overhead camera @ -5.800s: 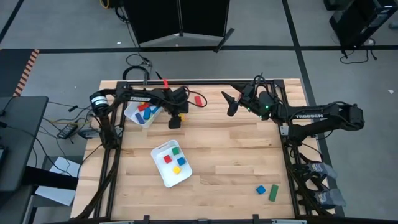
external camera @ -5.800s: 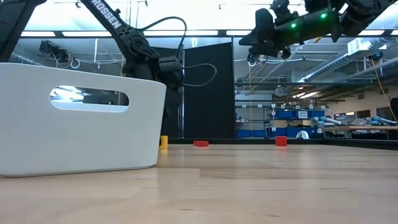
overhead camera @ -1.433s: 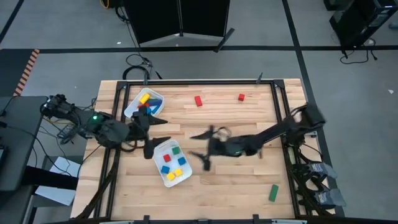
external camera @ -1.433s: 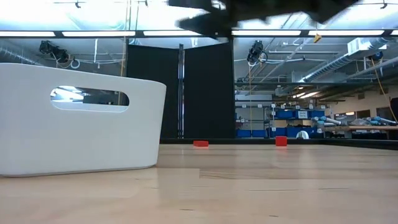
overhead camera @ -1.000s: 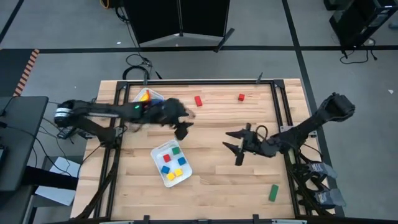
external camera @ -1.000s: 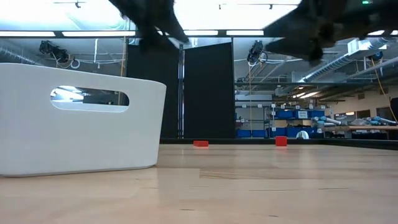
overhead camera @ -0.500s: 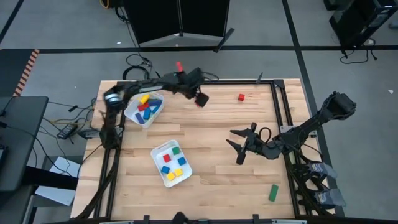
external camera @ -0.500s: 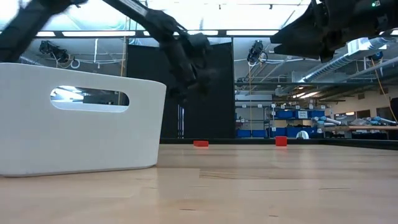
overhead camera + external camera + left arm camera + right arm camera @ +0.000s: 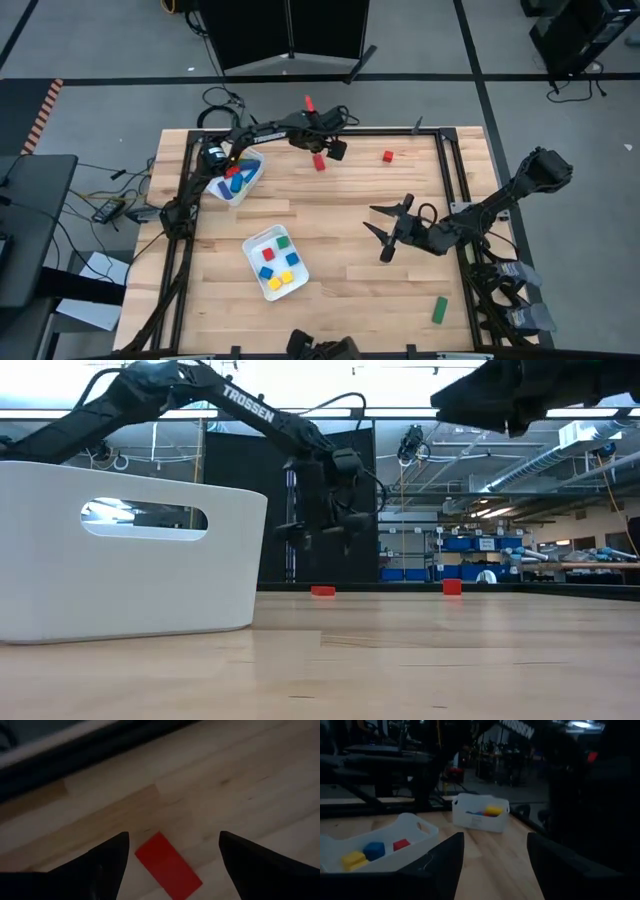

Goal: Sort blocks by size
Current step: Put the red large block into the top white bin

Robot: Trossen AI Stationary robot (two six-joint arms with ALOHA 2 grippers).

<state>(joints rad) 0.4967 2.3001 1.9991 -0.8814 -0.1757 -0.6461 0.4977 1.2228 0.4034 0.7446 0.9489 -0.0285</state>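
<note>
A red bar (image 9: 319,162) lies flat on the table near the far edge; it also shows in the left wrist view (image 9: 167,866) and the low view (image 9: 322,591). My left gripper (image 9: 329,152) hangs open just above it, with the bar between its two fingers (image 9: 111,862), touching nothing. My right gripper (image 9: 379,235) is open and empty above the table's middle right. A red cube (image 9: 387,156) rests on the table right of the bar. A green bar (image 9: 438,310) lies near the near right corner.
A white tray (image 9: 250,160) at the far left holds several longer blocks. A second white tray (image 9: 262,290) near the middle left holds several small cubes; both trays show in the right wrist view (image 9: 420,827). Bare wood lies between the trays and the right gripper.
My left gripper has swung from the table's middle toward the far edge and a little right, and risen a little to hang over the red bar, still open. The right gripper has moved toward the near edge and come down a little.
</note>
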